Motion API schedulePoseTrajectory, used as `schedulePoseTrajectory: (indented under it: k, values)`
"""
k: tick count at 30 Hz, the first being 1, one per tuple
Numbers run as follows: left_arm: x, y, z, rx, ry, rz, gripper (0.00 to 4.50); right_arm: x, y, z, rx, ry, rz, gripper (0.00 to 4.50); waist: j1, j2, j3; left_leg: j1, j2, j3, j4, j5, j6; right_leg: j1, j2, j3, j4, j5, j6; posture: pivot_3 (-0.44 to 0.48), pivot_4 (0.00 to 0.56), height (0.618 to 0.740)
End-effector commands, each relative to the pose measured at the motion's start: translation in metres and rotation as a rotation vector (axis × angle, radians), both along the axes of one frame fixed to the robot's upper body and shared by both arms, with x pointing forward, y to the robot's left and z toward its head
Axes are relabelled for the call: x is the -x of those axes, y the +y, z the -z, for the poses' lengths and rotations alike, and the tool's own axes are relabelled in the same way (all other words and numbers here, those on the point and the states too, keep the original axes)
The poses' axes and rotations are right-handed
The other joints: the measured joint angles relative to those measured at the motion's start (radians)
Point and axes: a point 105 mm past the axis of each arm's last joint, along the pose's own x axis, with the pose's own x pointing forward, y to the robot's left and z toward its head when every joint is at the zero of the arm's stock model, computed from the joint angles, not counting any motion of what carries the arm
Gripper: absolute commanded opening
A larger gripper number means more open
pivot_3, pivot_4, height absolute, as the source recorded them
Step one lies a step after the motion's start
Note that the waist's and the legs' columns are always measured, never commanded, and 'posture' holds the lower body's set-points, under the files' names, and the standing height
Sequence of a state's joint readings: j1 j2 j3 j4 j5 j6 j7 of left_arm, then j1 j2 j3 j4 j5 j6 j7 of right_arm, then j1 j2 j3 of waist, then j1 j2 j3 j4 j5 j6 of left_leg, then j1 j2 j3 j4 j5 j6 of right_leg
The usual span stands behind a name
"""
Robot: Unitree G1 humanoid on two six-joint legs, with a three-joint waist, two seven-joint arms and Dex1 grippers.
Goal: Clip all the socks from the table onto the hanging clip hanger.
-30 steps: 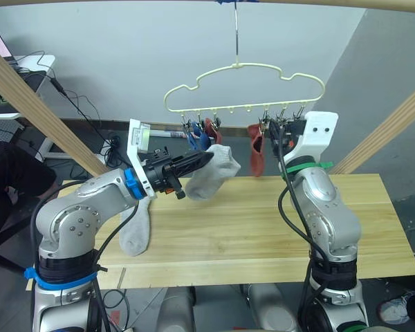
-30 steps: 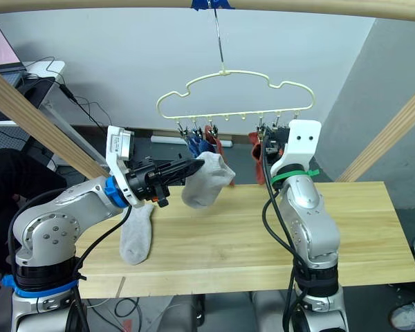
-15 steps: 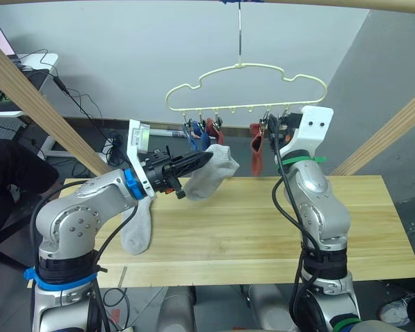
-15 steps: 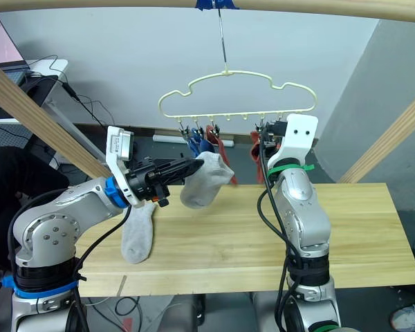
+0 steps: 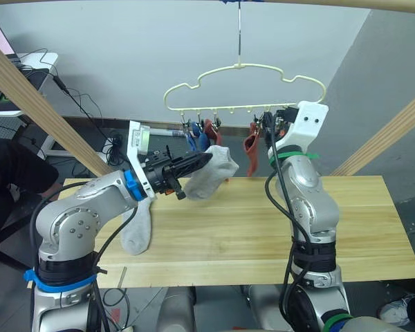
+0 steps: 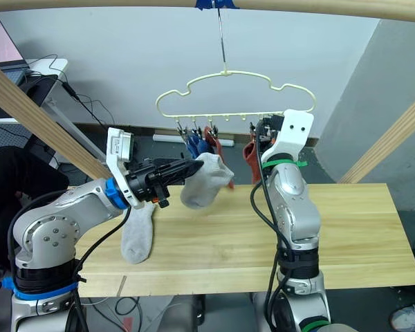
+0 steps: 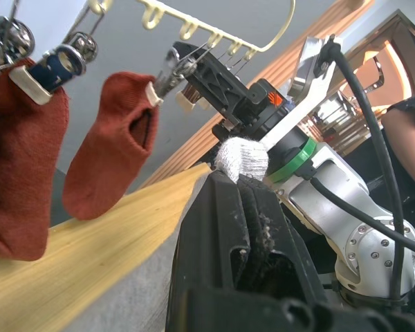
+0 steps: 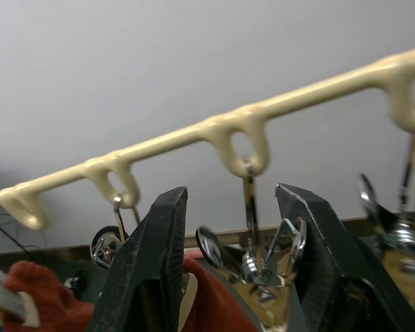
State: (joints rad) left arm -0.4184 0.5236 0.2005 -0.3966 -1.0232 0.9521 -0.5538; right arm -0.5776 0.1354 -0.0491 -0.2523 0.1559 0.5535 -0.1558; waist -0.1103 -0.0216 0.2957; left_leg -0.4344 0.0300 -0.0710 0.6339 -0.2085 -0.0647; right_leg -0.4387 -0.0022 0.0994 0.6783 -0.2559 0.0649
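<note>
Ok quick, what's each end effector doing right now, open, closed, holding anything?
Left end effector: closed on a light grey sock.
Right end effector: open, its fingers either side of a silver clip on the clip hanger.

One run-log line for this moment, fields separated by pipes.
left gripper: shut on grey sock | right gripper: open around clip on clip hanger | second grey sock: on table

Cream-yellow clip hanger (image 5: 243, 86), rust-red sock (image 5: 250, 151), light grey socks (image 5: 211, 171), pale yellowish table (image 5: 235, 228).
</note>
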Motion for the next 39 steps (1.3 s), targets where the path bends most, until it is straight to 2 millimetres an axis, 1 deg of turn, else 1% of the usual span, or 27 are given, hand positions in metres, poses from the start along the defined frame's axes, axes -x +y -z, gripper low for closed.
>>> schedulePoseTrajectory:
  k: [1,9,14,27,39]
  values:
    - [0.008,0.0,-0.01,0.01,-0.058,0.005,0.0,0.008,-0.002,-0.013,-0.015,-0.048,0.002,2.1,0.001,0.0,0.0,0.0,0.0,0.0,0.0,0.0,0.0,0.0,0.0,0.0,0.0,0.0,0.0,-0.068,0.286,0.74]
    - [0.01,0.0,-0.009,0.01,-0.056,0.0,0.0,0.018,-0.008,-0.012,-0.008,-0.022,0.042,2.1,0.003,0.0,0.0,0.0,0.0,0.0,-0.001,0.0,0.0,-0.001,0.0,0.0,0.0,0.0,0.0,-0.072,0.288,0.74]
    - [0.009,-0.001,-0.008,0.013,-0.053,0.001,0.0,0.022,-0.018,-0.01,-0.007,0.005,0.109,2.1,0.003,0.0,0.0,0.0,0.0,0.0,-0.002,0.0,0.0,-0.001,0.0,0.0,0.0,0.0,0.0,-0.076,0.295,0.74]
    - [0.009,-0.001,-0.008,0.008,-0.051,0.001,0.0,0.028,-0.024,-0.008,-0.01,0.034,0.155,2.1,0.003,0.0,0.0,0.0,0.0,0.0,-0.003,0.0,0.0,-0.001,0.0,0.0,-0.001,-0.001,0.001,-0.076,0.303,0.74]
    - [0.008,0.0,-0.009,0.005,-0.054,-0.008,0.0,0.03,-0.009,-0.013,-0.068,0.023,0.086,2.1,0.003,0.0,0.0,0.0,0.0,0.0,-0.004,0.0,0.0,-0.001,0.0,0.0,-0.002,-0.002,0.003,-0.068,0.305,0.74]
